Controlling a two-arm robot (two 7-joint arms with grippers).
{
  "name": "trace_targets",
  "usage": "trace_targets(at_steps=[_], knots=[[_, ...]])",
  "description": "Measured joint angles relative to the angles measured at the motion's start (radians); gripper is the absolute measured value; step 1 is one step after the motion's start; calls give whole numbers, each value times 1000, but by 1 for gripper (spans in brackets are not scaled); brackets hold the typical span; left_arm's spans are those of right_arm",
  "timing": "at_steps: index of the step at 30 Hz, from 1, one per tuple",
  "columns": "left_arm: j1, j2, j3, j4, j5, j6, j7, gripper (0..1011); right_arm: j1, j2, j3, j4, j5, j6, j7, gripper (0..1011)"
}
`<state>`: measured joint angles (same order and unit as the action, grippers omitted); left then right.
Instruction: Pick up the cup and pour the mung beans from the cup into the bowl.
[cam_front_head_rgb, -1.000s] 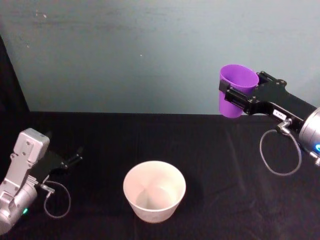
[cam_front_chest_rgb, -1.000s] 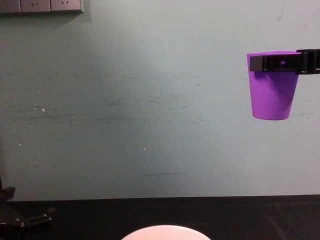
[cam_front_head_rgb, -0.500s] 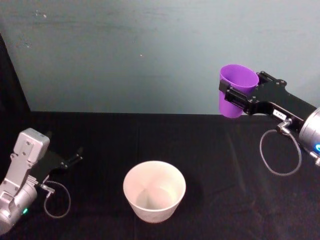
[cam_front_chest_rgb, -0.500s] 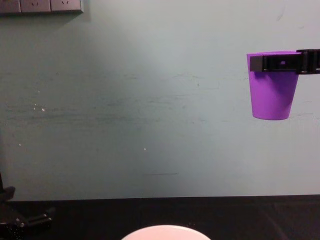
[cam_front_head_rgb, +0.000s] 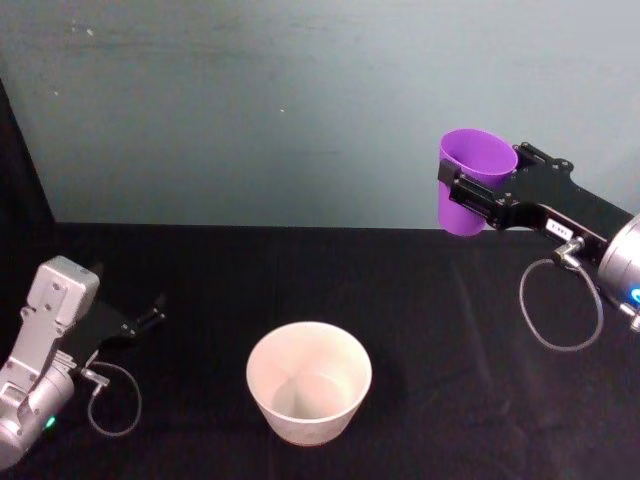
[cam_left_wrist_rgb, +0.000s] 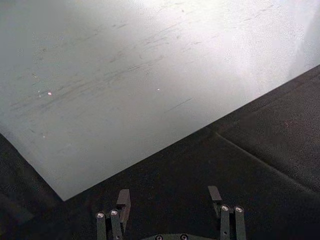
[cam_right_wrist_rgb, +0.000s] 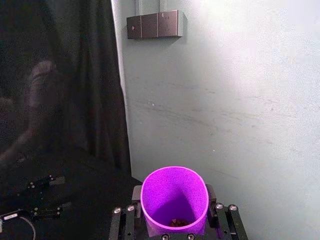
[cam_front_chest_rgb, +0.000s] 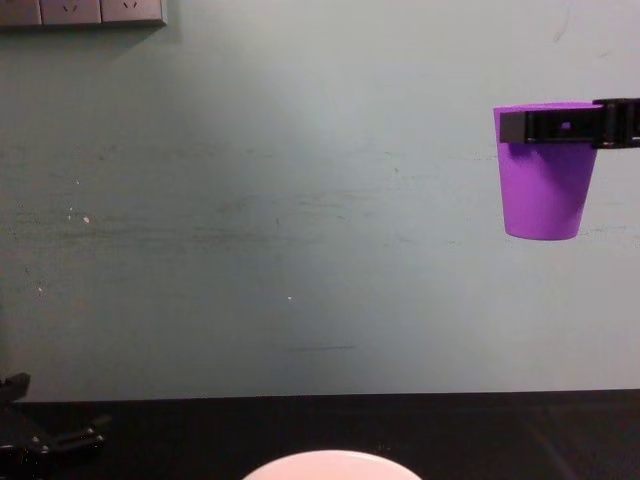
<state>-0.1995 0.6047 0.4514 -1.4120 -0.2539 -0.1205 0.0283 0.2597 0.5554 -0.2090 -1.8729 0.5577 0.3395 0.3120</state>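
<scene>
No change from half a second back or the second before: the right gripper (cam_front_head_rgb: 462, 190) hangs in the very same spot, high on the right against the teal wall (cam_front_head_rgb: 250, 100), and the cup (cam_front_head_rgb: 480, 160) has not shifted or tipped. The left gripper (cam_front_head_rgb: 155, 312) is also where it was, parked low at the near left over the black table (cam_front_head_rgb: 450, 330).

The cup stands upright, long axis vertical, open mouth up and narrow base down. The chest view shows this best, with the purple body (cam_front_chest_rgb: 545, 195) hanging straight below the black fingers (cam_front_chest_rgb: 560, 124) that cross it just under the rim. The right gripper's jaws are closed onto the cup's sides, one on each flank. Looking down the right wrist view, the mung beans (cam_right_wrist_rgb: 176, 222) sit as a small dark patch at the very bottom of the cup.

The bowl (cam_front_head_rgb: 305, 420) sits on the table near the middle, well below the cup and to its left, well apart from it.

The left gripper's fingers (cam_left_wrist_rgb: 122, 204) stand spread wide with nothing between them.

As for writing, there is a small white label (cam_front_head_rgb: 555, 229) on the right arm (too small to read). Socket plates (cam_front_chest_rgb: 80, 10) sit high on the wall at the far left.
</scene>
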Motion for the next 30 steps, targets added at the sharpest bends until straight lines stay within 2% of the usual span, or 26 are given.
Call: trace_targets(at_steps=[30], knots=[[0, 0, 0, 0, 0, 0, 0, 1003, 0, 0, 0, 0, 0, 0, 0, 724]])
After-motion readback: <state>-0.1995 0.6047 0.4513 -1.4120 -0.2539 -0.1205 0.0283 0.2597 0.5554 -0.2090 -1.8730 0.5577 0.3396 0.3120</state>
